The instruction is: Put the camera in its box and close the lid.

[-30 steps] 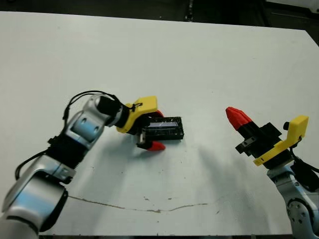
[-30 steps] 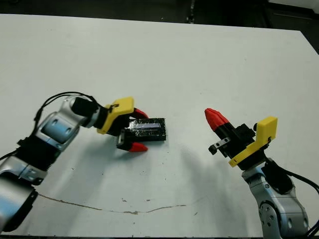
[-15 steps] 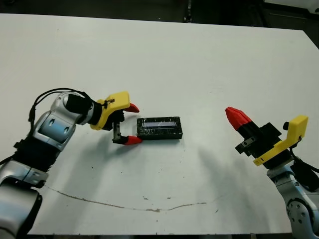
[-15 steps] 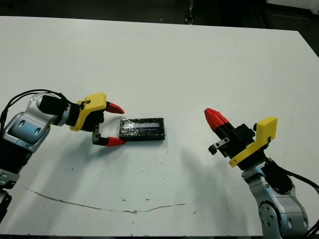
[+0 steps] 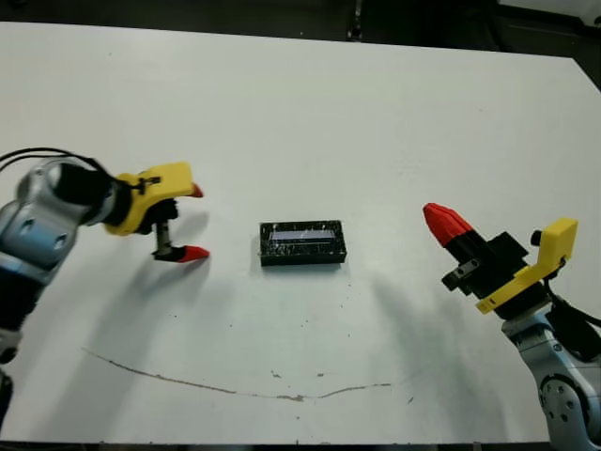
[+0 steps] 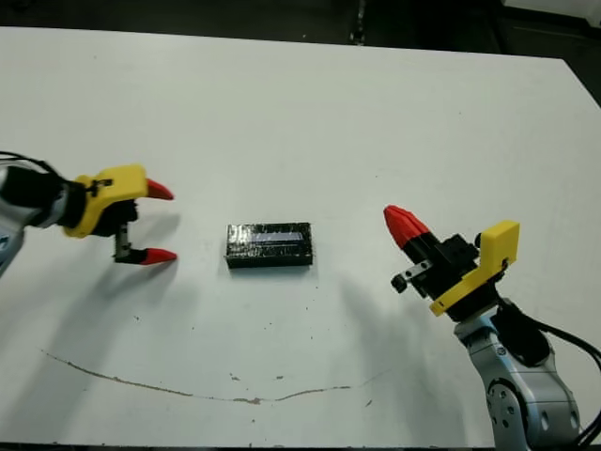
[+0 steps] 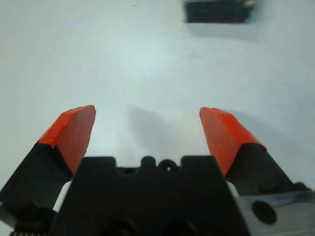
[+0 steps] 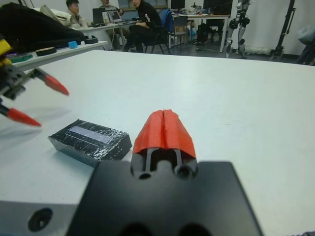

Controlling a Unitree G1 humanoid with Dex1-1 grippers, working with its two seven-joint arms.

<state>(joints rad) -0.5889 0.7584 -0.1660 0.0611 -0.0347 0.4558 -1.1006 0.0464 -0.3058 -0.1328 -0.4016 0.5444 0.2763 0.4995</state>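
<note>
Broad white tabletop (image 5: 376,113), marked by a thin brownish scuff line (image 5: 235,385) near the front edge, carrying everything. Left tool (image 5: 185,223), yellow-bodied with two red-tipped fingers, hanging low over the bare surface well to the left of the work, fingers spread wide with nothing between them, pointed toward the box; still drawing back to the left, away from it. Right tool (image 5: 445,223), same yellow and black build, raised off the surface well to the right, red tips pressed together into a single point and holding nothing, apparently just waiting aside. Between the two, near the middle, the black glossy rectangular lid (image 5: 302,242) with silvery speckles and a pale strip on top, lying flat and level, seated squarely over the small shallow rectangular box (image 8: 74,150), of which only thin dark walls show. Small flat black camera not visible anywhere; presumably inside under the lid, though not confirmable. Despite the level lid and both tools standing off, task is not finished yet. Beyond the far edge in the right wrist view, seated people (image 8: 142,19) at desks.
</note>
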